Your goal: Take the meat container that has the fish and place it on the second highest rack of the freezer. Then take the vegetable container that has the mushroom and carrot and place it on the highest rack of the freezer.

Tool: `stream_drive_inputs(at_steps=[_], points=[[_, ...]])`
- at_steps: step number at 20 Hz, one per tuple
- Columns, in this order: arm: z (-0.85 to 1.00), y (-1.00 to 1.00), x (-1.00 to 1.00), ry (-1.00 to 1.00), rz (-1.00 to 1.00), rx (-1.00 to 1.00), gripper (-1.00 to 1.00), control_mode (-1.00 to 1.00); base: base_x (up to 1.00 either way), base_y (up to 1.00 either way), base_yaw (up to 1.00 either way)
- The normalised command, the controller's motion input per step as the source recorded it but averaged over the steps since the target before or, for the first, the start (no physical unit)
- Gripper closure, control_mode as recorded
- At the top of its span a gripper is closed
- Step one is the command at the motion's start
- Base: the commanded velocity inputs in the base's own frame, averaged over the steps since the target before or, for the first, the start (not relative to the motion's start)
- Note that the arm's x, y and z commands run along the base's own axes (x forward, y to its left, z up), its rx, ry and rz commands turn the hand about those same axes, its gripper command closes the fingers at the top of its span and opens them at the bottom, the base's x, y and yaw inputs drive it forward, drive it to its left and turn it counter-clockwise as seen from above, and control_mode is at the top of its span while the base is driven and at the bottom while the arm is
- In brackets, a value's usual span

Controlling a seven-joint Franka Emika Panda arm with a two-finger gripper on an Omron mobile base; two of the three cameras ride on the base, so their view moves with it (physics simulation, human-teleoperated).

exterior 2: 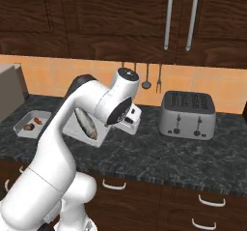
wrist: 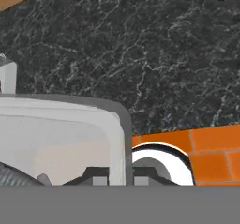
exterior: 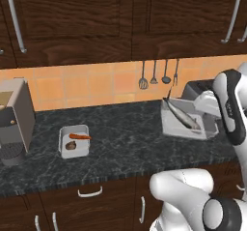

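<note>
1. Clearly, in the left base view, the fish container [exterior: 185, 121] was raised off the black marble counter [exterior: 125, 143] and tilted, its open face turned toward the camera, with the fish [exterior: 182, 114] lying lengthwise in it, dark tail up toward the backsplash. The gripper [exterior: 208, 115] sat at the tray's right edge, so the tray lay to the arm's left. The vegetable container [exterior: 75, 141], holding the carrot [exterior: 80, 137] and the mushroom [exterior: 71, 146], rested flat on the counter well apart to the left, near a grey appliance [exterior: 14, 121].

2. In the right base view, the arm's wrist covered much of the tilted fish container [exterior 2: 89, 126]; the fish [exterior 2: 88, 122] hung slantwise in it, nose downward. The vegetable container [exterior 2: 32, 123] sat at the far left of the counter [exterior 2: 154, 152], and a toaster [exterior 2: 187, 115] stood to the right. No freezer appeared, so I judged the base would have to turn or drive before any shelf could be reached.

3. In the hand view, the jaws were closed on the white rim of the fish container [wrist: 115, 134], one fingertip [wrist: 99, 177] inside the wall and the other outside. Counter [wrist: 117, 45] lay beyond and orange backsplash tiles [wrist: 206, 143] low in the view, which suggested the tray was held over the back of the counter.
</note>
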Motion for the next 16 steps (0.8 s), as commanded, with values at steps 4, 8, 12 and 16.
stream_drive_inputs(at_steps=[4,8,12,16], points=[[0.17,0.00,0.00,-0.01,0.55,-0.16,1.00,-1.00,0.00,0.00,0.00],[0.11,0.36,-0.14,0.00,-0.02,-0.38,1.00,-1.00,0.00,0.00,0.00],[0.03,0.26,-0.32,0.00,-0.12,-0.28,1.00,-1.00,0.00,0.00,0.00],[0.00,0.06,-0.33,-0.02,-0.14,-0.06,1.00,-1.00,0.00,0.00,0.00]])
